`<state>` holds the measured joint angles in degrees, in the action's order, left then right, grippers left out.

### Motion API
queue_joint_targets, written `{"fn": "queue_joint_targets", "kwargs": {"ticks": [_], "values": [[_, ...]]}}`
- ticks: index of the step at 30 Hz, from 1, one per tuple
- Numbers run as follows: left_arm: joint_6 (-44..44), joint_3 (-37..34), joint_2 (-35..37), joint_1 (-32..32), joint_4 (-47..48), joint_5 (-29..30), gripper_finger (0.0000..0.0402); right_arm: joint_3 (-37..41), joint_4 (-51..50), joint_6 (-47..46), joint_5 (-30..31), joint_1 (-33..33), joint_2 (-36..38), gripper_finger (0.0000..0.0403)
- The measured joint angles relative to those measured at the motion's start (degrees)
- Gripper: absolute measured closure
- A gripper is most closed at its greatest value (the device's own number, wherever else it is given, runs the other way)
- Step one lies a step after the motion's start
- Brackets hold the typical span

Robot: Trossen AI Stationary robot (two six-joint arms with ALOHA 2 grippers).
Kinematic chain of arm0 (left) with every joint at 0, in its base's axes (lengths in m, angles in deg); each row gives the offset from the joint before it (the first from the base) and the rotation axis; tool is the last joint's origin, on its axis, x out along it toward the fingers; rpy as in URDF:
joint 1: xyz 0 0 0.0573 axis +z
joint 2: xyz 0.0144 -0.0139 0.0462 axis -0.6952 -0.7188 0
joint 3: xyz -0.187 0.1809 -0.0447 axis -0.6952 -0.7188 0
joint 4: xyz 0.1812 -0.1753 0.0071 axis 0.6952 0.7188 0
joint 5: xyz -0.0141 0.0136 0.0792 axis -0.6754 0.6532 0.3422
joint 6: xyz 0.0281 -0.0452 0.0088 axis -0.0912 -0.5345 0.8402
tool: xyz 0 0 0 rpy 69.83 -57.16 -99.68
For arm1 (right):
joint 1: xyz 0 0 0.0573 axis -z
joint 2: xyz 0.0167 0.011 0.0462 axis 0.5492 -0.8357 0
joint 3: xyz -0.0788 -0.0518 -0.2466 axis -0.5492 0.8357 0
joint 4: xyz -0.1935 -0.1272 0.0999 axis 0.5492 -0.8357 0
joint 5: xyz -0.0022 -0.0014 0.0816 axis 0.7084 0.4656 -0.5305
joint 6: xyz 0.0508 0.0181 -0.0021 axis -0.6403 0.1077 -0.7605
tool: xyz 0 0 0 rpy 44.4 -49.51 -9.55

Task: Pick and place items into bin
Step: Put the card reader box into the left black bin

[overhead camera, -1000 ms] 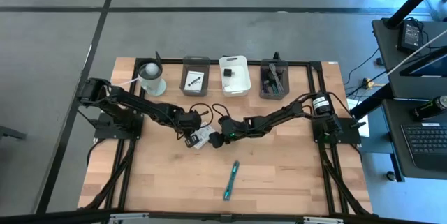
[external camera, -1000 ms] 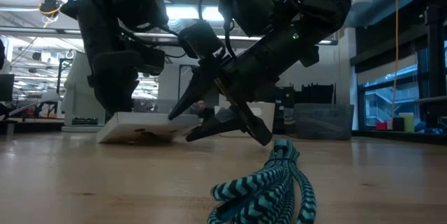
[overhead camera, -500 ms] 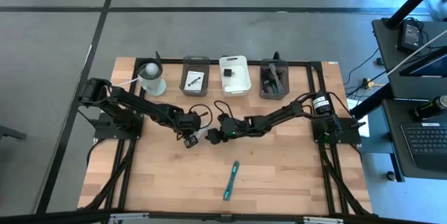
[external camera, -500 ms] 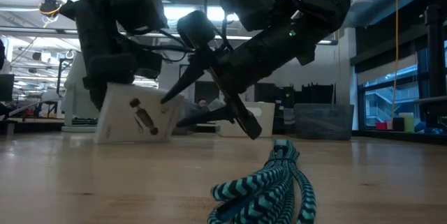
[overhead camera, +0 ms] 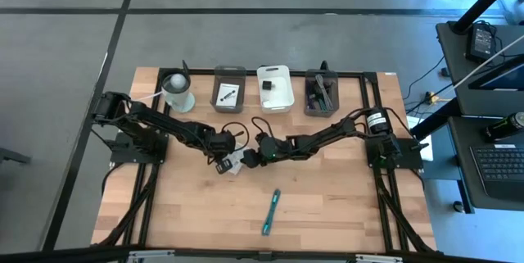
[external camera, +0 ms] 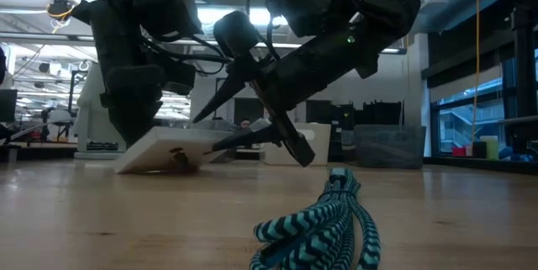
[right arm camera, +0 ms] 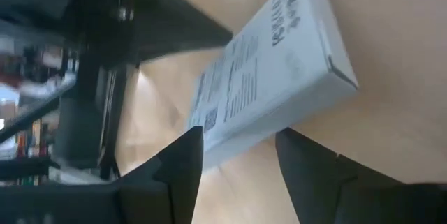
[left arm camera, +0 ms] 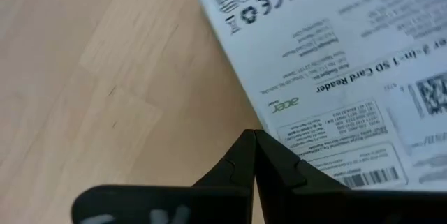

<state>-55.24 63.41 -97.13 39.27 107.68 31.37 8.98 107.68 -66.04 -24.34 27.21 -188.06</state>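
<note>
A white printed box (overhead camera: 234,163) sits mid-table between both grippers. In the low view the box (external camera: 164,147) is tilted, with its left edge on the wood and its right edge raised. My left gripper (overhead camera: 223,164) is shut, its tips (left arm camera: 252,139) at the box's long edge. My right gripper (overhead camera: 250,159) is open, and the box's end (right arm camera: 234,137) reaches into the gap between its fingers. A teal braided cable (overhead camera: 271,211) lies nearer the table's near edge, apart from both arms. My left gripper's shut fingertips (left arm camera: 244,155) slant down from the table's left and meet the box's long edge (left arm camera: 274,125) beside its printed face. My right gripper slants down from the table's right. Its lower finger (external camera: 239,140) lies under the box's raised edge (external camera: 206,141), and its upper finger (external camera: 214,102) stands clear above.
Three bins stand along the far edge: a grey one (overhead camera: 229,88), a white one (overhead camera: 275,88) and a grey one (overhead camera: 321,92). The white cup with a ball (overhead camera: 177,91) is at the far left. The teal cable (external camera: 324,224) fills the low view's foreground.
The box lay at a low tilt a second ago. It was tipped up nearly on edge half a second ago, then dropped back to a low tilt with its left edge staying on the table. My right gripper rose slightly and edged toward the box.
</note>
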Motion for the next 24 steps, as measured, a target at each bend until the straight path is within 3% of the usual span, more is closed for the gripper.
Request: {"fn": "queue_joint_targets", "kwargs": {"ticks": [15, 19, 24], "values": [[-1.76, 0.07, 0.11, -1.62, -4.00, 0.09, 0.0400, 0.00, -1.81, -4.25, 7.43, 0.59, -0.27, 0.0221], [-2.05, 0.09, 0.11, -1.62, -5.80, 0.11, 0.0399, 0.06, -1.25, -5.01, 5.39, 0.76, -1.26, 0.0248], [-2.10, 0.09, 0.11, -1.62, -6.15, 0.07, 0.0400, 0.00, -0.94, -3.39, 5.19, 0.72, -1.55, 0.0313]]}}
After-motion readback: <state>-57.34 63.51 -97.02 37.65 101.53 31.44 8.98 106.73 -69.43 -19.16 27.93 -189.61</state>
